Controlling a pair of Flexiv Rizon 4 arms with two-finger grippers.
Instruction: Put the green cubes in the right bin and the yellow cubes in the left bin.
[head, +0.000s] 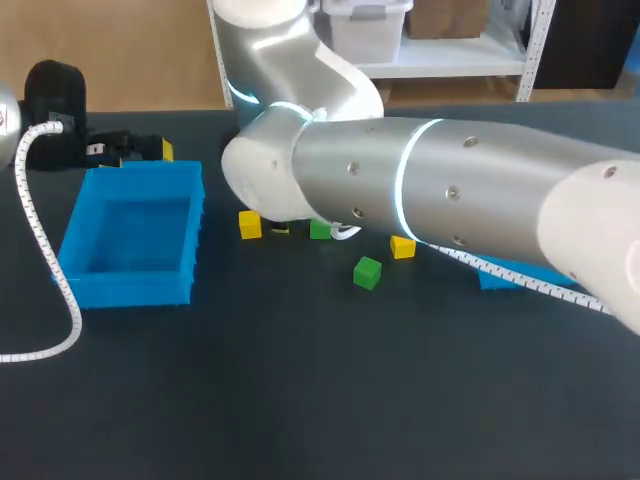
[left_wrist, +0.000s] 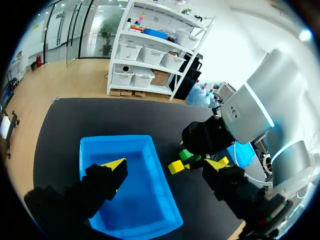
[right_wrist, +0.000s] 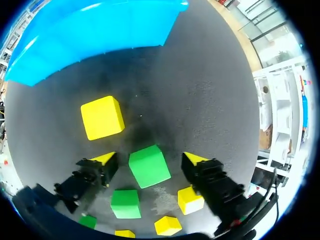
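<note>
Right gripper (right_wrist: 150, 160) spread, straddling green cube (right_wrist: 149, 167) at table (head: 300, 400) middle, not touching. Cube looks skewed: squeeze may twist, pop it loose. Closing may also nudge yellow cube (right_wrist: 190, 199) just beside. Left gripper (left_wrist: 166, 163) spread, empty, over left bin (left_wrist: 140, 200).

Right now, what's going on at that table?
The right arm's pincer is open with a small green cube between its fingers, not gripped. The left arm's pincer is open and empty near the left blue plastic bin, which holds no cubes. More yellow cubes and green cubes lie loose on the dark table; the right blue bin is mostly hidden behind the arm.
</note>
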